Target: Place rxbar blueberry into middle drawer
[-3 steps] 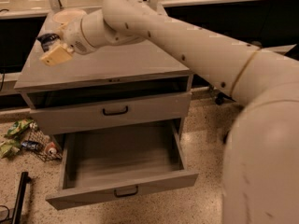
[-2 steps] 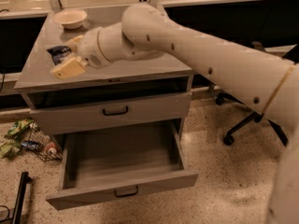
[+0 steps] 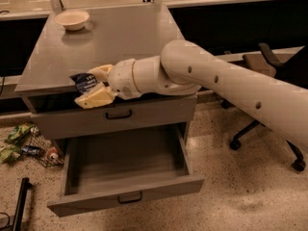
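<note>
My gripper [image 3: 92,88] hangs over the front left edge of the grey cabinet top [image 3: 120,37]. Its cream fingers [image 3: 96,98] are shut on the rxbar blueberry [image 3: 84,82], a dark wrapper with pale print. The bar is held in the air, just past the cabinet's front edge. The middle drawer [image 3: 122,196] is pulled out wide below, with a small black handle at its front. The gripper is above and to the left of the drawer's opening. The top drawer [image 3: 115,117] above it is closed.
A beige bowl [image 3: 72,19] stands at the back left of the cabinet top. Snack wrappers and a wire basket [image 3: 29,146] lie on the floor at the left. An office chair [image 3: 269,81] stands at the right. A black pole [image 3: 19,206] lies at the lower left.
The gripper has carried the bar from the back left of the cabinet top forward, to its front edge. The arm now reaches lower across the cabinet.
</note>
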Robot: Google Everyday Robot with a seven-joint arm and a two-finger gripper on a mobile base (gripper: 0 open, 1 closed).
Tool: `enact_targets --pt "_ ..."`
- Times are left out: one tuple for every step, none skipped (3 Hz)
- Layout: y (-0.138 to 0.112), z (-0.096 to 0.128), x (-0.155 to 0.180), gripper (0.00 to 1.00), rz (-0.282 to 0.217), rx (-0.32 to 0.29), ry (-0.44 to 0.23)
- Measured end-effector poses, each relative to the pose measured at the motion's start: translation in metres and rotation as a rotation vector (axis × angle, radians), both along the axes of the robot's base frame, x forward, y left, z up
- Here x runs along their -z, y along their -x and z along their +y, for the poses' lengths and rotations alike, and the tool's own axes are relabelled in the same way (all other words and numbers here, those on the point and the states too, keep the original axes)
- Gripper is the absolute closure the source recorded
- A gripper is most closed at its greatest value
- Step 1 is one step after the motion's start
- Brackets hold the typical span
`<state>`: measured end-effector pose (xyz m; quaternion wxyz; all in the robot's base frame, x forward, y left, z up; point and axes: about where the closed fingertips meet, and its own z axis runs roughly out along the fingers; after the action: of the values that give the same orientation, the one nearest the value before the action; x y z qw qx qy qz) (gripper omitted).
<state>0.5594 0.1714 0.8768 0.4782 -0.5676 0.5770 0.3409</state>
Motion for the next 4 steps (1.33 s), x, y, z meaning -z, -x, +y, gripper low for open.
enact_targets --pt "0.035 -0.027 0.029 1.0 0.074 -0.012 0.023" --pt "0.077 -0.052 0.054 1.0 0.123 0.015 0.069" --pt "0.124 -0.081 0.1 1.0 0.168 0.098 0.126" --pt "0.125 -0.079 0.101 1.0 0.17 0.087 0.129"
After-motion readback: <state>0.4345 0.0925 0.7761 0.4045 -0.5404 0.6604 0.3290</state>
